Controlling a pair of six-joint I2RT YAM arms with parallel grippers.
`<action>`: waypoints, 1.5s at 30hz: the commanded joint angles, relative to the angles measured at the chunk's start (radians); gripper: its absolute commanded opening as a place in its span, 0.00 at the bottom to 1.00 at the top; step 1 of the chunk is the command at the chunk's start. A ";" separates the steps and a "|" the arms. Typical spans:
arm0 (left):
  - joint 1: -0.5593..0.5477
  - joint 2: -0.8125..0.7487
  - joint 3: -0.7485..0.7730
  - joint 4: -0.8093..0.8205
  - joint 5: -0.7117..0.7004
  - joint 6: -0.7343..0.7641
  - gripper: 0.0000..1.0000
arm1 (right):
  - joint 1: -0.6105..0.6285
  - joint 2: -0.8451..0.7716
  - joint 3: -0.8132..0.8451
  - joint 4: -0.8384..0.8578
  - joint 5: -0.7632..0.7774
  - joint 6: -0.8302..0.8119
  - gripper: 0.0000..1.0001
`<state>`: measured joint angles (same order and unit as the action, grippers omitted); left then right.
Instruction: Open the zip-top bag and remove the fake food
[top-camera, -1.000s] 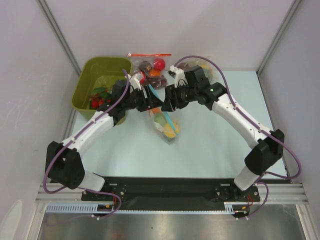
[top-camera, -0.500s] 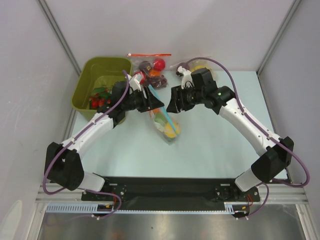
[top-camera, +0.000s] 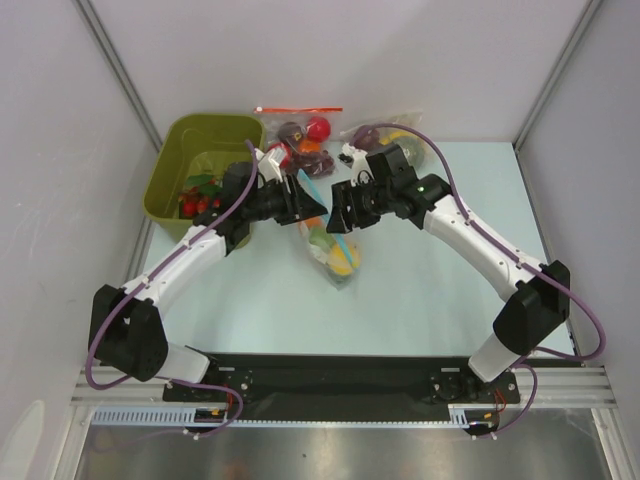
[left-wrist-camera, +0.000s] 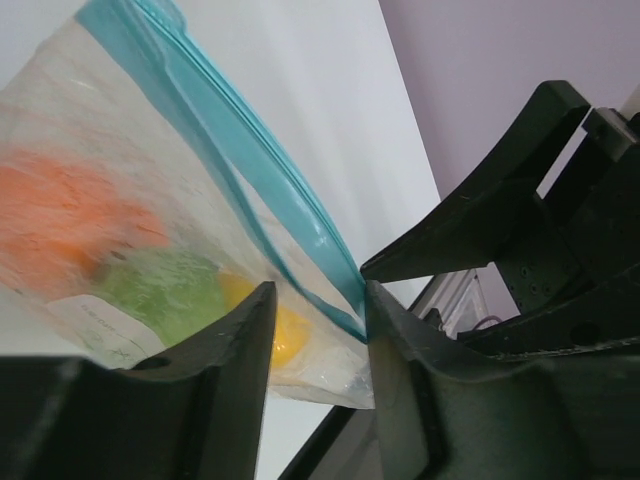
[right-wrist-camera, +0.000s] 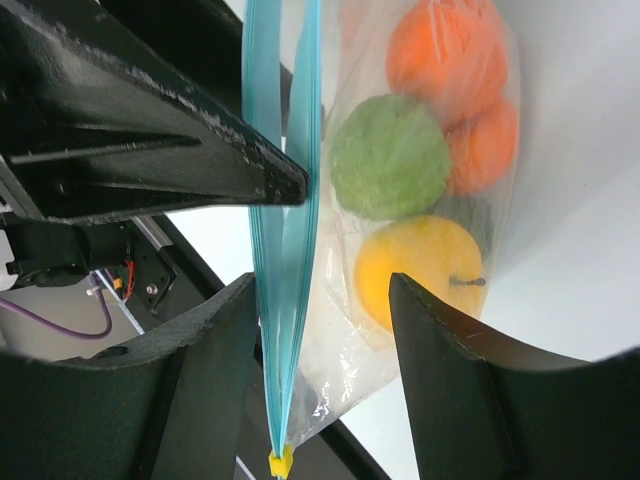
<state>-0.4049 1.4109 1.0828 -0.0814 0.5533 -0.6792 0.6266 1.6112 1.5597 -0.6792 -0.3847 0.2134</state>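
Right arm (top-camera: 470, 235) swung back toward 9 o'clock; left jaws narrowed. I see both jaws open around the zip strip (left-wrist-camera: 230, 140), neither clamping. Zip-top bag (top-camera: 333, 250) trails to 6 o'clock mid-bench (top-camera: 430, 290), fake food (right-wrist-camera: 390, 155) inside.

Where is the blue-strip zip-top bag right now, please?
In the top view, the zip-top bag lies near the middle of the table, its blue zip end between the left gripper and right gripper, right of the green bin.
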 joint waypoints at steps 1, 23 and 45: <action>0.011 -0.039 0.009 0.042 0.030 0.009 0.42 | -0.004 0.001 -0.003 0.017 0.015 -0.003 0.59; 0.020 -0.053 -0.001 0.058 0.069 0.003 0.00 | -0.080 -0.036 -0.036 0.128 -0.075 0.087 0.60; 0.020 -0.030 0.017 0.022 0.094 0.035 0.00 | -0.054 0.073 0.054 0.083 -0.088 0.020 0.00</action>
<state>-0.3904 1.3872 1.0824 -0.0635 0.6239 -0.6781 0.5686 1.6840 1.5623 -0.5804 -0.4694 0.2474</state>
